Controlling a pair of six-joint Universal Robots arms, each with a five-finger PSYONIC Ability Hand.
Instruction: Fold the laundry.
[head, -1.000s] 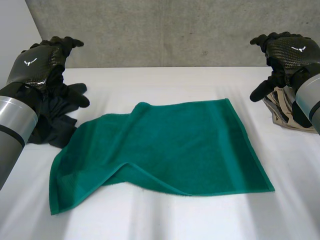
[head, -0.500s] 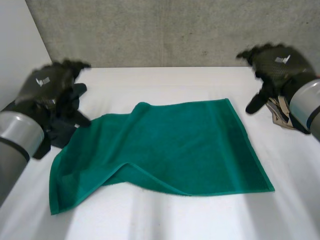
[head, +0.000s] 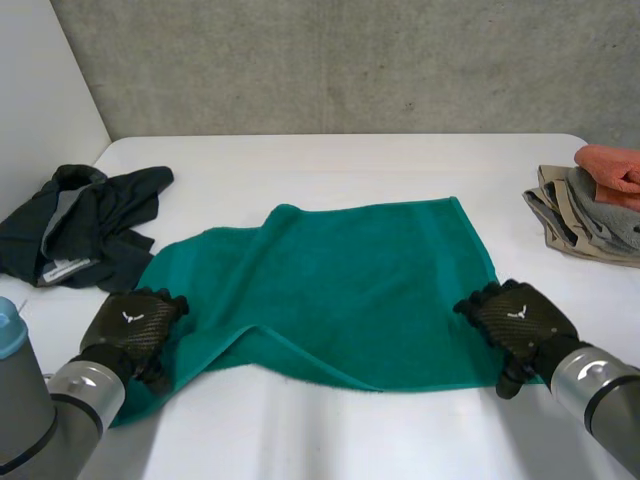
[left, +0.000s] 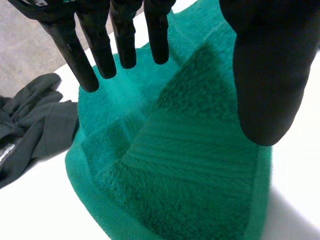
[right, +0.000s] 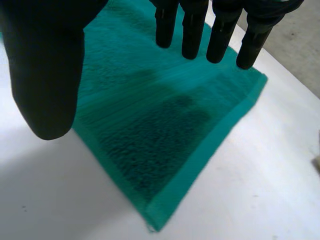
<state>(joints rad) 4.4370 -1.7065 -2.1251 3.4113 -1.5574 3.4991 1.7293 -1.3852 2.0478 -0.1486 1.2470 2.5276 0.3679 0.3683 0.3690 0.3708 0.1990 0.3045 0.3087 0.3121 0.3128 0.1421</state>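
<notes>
A green towel (head: 350, 290) lies spread on the white table (head: 350, 160), with its left part rumpled and a fold running along the near edge. My left hand (head: 135, 325) hovers over the towel's near left corner, and in the left wrist view its fingers (left: 100, 45) hang straight above the terry cloth (left: 190, 170), thumb apart. My right hand (head: 515, 320) is over the near right corner. The right wrist view has its fingers (right: 195, 30) straight above the towel (right: 150, 130), whose corner lies under the palm. Both hands are open and hold nothing.
A dark crumpled garment (head: 85, 225) lies at the back left, close to the towel's left edge, and it also appears beside the towel in the left wrist view (left: 35, 125). A stack of folded laundry (head: 590, 210) sits at the right edge. A grey wall runs behind the table.
Both hands have come down from the back of the table to the towel's near corners. The towel itself has not moved.
</notes>
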